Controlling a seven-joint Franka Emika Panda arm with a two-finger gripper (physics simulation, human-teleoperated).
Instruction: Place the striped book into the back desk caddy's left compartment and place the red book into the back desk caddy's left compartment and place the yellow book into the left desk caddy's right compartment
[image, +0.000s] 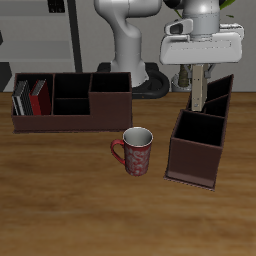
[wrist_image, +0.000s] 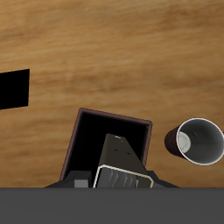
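Observation:
The striped book (image: 21, 97) and the red book (image: 39, 96) stand upright side by side in the end compartment of the back desk caddy (image: 100, 113). My gripper (image: 197, 103) hangs over the left desk caddy (image: 190, 165), its fingers still well above the rim. The wrist view shows a thin slab with a pale page edge, the yellow book (wrist_image: 118, 159), held between the jaws. It points into an open compartment of that caddy (wrist_image: 73, 149). Its cover looks dark from here.
A red patterned mug (image: 135, 150) stands between the two caddies, close to the left caddy's front corner, and shows beside it in the wrist view (wrist_image: 197, 140). The robot's base rises behind the back caddy.

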